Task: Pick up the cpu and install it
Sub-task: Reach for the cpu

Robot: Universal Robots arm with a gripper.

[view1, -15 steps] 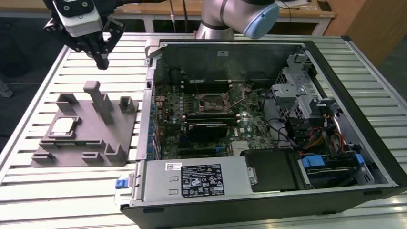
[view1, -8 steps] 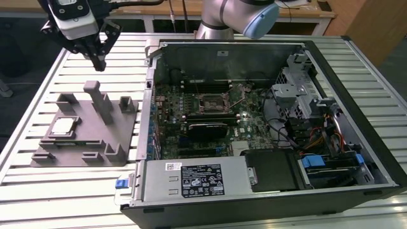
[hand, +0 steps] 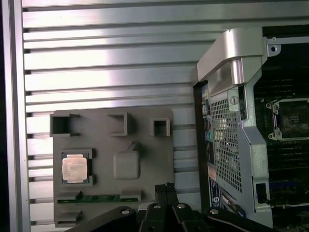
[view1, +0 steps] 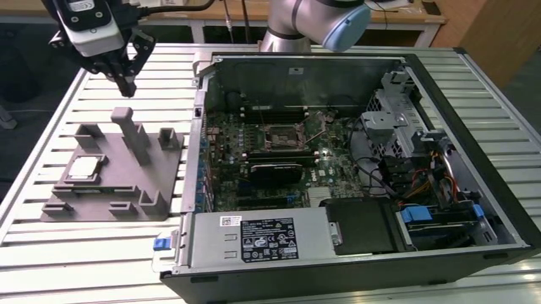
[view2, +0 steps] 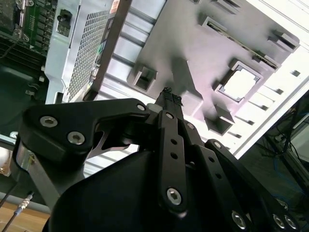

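The cpu (view1: 83,167) is a small silvery square chip lying flat in a recess of the grey plastic fixture (view1: 118,196) on the slatted table, at the exterior view's left. My gripper (view1: 127,85) hangs well above the table behind the fixture, shut with nothing held. In both wrist views its dark fingertips (view2: 168,99) (hand: 166,189) are pressed together. The cpu (hand: 75,167) (view2: 240,83) sits apart from them on the fixture (hand: 145,140). The motherboard socket (view1: 279,134) (hand: 292,118) lies inside the open computer case, its metal frame raised.
The open computer case (view1: 473,82) fills the exterior view's right, with a power supply (view1: 253,237) at its front and drive bays and cables at its right. A tall grey post rises from the fixture. A green memory stick (hand: 96,198) lies in a fixture slot.
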